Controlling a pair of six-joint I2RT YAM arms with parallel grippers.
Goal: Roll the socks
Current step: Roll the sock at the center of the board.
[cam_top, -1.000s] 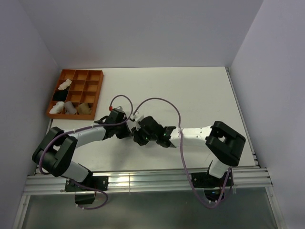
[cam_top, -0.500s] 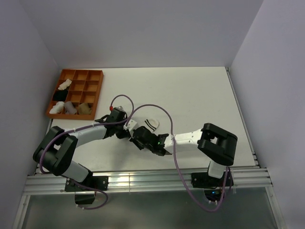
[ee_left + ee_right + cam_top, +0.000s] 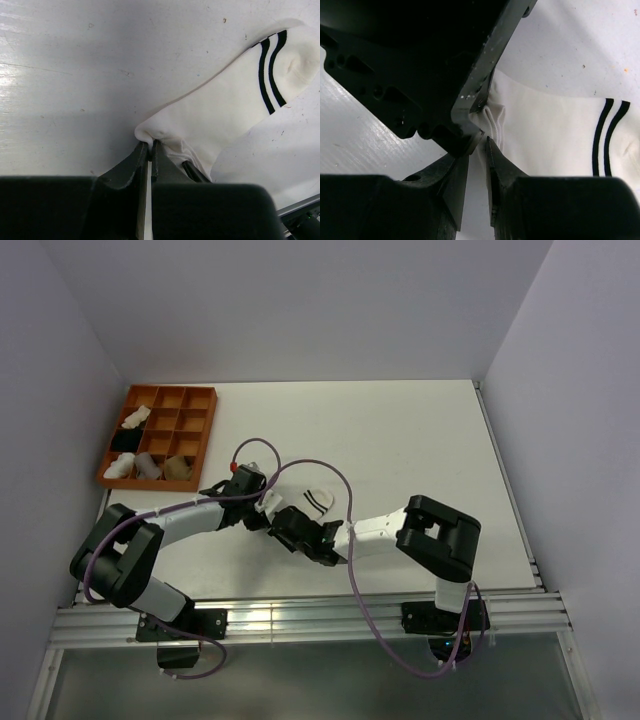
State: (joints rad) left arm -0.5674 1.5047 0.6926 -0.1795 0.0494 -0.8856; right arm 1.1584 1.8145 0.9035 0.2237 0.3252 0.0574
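White knit with two dark stripes near one end, the sock (image 3: 227, 102) lies flat on the table (image 3: 420, 440), near the front middle and just ahead of both arms. Its plain end is gathered into a small fold, probably so a roll can begin there while the striped end lies free. The left claw (image 3: 149, 146) is clamped tight on that fold, pinning it. The right claw (image 3: 479, 149) sits opposite with its jaws only narrowly apart and its tips against the same bunched cloth. Whether it nips any, I cannot tell. A tray (image 3: 205, 435) of bundles stands well apart, far left.
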